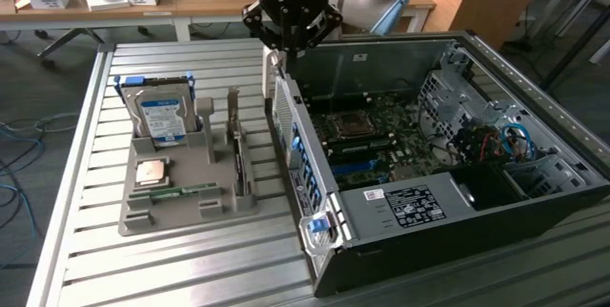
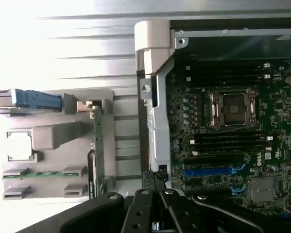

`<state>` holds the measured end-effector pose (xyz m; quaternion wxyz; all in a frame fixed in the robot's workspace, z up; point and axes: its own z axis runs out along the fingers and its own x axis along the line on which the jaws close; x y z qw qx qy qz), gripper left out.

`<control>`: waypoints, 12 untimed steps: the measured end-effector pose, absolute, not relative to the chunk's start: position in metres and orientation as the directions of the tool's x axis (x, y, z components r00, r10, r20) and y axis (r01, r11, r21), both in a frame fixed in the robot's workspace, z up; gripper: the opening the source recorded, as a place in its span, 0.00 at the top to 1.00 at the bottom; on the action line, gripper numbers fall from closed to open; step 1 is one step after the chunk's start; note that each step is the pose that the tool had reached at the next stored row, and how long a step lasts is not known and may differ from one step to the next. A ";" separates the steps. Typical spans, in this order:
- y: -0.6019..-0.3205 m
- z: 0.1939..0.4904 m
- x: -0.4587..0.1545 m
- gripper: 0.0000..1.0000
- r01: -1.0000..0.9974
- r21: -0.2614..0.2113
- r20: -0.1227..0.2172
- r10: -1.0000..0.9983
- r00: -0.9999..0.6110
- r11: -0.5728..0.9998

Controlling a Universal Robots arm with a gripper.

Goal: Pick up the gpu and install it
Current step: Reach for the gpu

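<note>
Closest to the wrist camera are the black linkages of the gripper (image 2: 154, 183). Its jaws are closed and nothing is held between them. It hangs over the rear wall of the open computer case (image 1: 533, 203), at the case's far corner. The case lies on its side on a slatted metal table (image 1: 191, 271). The gpu (image 2: 98, 145) has not been picked up. It stands on edge in a slot of a grey parts tray (image 1: 191, 215) just beside the case, on the exterior view's left, with its silvery bracket end pointing up. The step in hand appears to be the approach to the card, so the task looks to be at its very start. Judging from this, a grasp would need the jaws parted and brought from the case wall across to the card's upper edge, lined up with its thin profile. The tray also holds a hard drive (image 1: 162, 118) with blue side rails, standing upright at the end farthest from the exterior camera. A CPU (image 1: 151, 171) lies flat on the tray, on the side away from the case. A slim green RAM stick (image 1: 176, 193) stands on its long edge beside the CPU. Inside the case is a green motherboard (image 1: 381, 136) with a CPU socket (image 2: 232, 108), rows of dark memory slots and a blue expansion slot (image 2: 208, 171). Coloured cables and metal drive bays sit on the side of the case away from the tray.
</note>
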<state>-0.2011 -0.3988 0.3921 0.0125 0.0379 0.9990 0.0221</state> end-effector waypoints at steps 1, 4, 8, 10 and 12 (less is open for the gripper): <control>-0.399 0.392 -0.204 0.89 0.075 0.045 -0.023 0.076 -0.997 0.996; -0.399 0.392 -0.212 0.89 0.075 0.045 -0.023 0.077 -0.997 0.996; -0.399 0.391 -0.223 0.89 0.076 0.045 -0.023 0.077 -0.997 0.996; -0.399 0.391 -0.228 0.89 0.077 0.045 -0.023 0.078 -0.997 0.996; -0.399 0.391 -0.234 0.89 0.077 0.045 -0.023 0.078 -0.997 0.996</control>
